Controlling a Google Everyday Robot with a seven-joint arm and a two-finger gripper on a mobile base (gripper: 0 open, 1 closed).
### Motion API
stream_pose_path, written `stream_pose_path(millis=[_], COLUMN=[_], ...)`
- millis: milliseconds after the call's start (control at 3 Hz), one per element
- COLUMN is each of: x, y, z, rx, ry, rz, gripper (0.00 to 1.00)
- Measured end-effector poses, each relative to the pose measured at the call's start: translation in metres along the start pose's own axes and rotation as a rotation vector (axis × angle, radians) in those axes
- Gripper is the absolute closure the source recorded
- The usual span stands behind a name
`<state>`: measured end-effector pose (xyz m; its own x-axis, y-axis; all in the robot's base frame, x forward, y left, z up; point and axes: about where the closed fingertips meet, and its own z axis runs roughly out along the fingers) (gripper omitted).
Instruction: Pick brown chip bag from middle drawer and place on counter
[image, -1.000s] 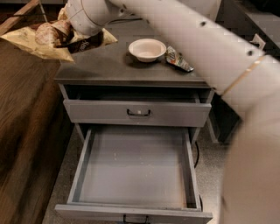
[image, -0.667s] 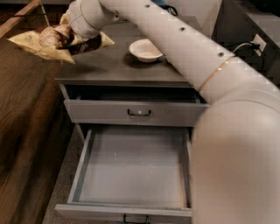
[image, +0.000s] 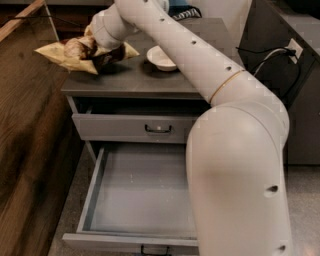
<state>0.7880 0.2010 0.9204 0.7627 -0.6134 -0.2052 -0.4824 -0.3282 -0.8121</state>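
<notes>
The gripper (image: 103, 49) is clamped on the brown chip bag (image: 69, 52), a crinkled foil bag w/ tan-yellow ends, at the left rear of the counter (image: 135, 81), a flat matte grey top. The bag's left end sticks out past the counter edge. 1 white round bowl (image: 161, 58) sits near, on the right. The smooth white arm (image: 200, 65) reaches diagonally from bottom right to top left, over the open middle drawer (image: 145, 195), approx. rectangular, w/ low grey walls.

White rounded arm (image: 200, 65), dark holes, tan joint ring; pincer (image: 104, 50), seemingly dark, above the counter (image: 150, 82).
</notes>
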Motion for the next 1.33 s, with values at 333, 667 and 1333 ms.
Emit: stream_pose_path(millis=[333,667,1333], x=[0.026,0.045,0.049], y=[0.007,0.011,0.005], z=[0.012,0.017,-0.001], rx=[-0.007,-0.009,-0.026], ry=[0.022,0.031,-0.009], rz=[0.022,0.037,-0.014], gripper=[0.82,0.58,0.12])
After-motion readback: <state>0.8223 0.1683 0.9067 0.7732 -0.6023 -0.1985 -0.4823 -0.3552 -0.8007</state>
